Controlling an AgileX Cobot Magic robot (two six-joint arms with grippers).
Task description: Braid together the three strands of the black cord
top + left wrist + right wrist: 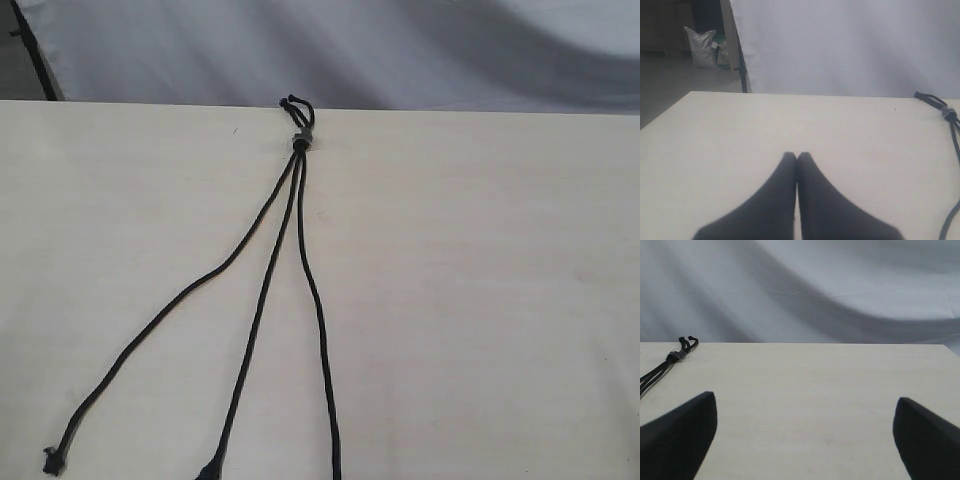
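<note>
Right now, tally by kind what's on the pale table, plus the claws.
Thin black woven cord strands: 3
Small grey band binding them at one end: 1
Robot claws: 2 (left claw shut, right claw open, neither touching the cord)
Total: 6

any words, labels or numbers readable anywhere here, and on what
No text can be read in any view.
The black cord, its grey band and the table carry no markings.
The grey bag in the background of the left wrist view has a pale patch that may be a label, but it is too small and blurred to read.
</note>
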